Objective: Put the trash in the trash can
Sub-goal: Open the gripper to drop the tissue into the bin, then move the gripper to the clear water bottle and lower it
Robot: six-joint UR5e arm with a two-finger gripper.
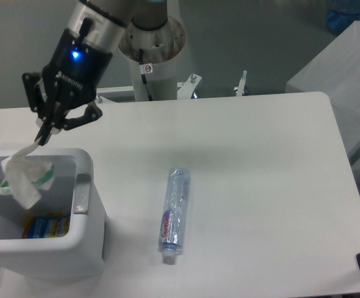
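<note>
The crumpled white wrapper [25,176] with green marks hangs from the tip of my claw [41,138], which is pinched on its top corner, and it dangles over the open mouth of the white bin [85,230]. The bin stands at the near left corner of the table [261,186], thick-walled, with a grey tab on its right rim. The crushed clear bottle [174,214] with the purple-and-white label lies flat on the table, well to the right of the bin, cap end towards the near edge.
</note>
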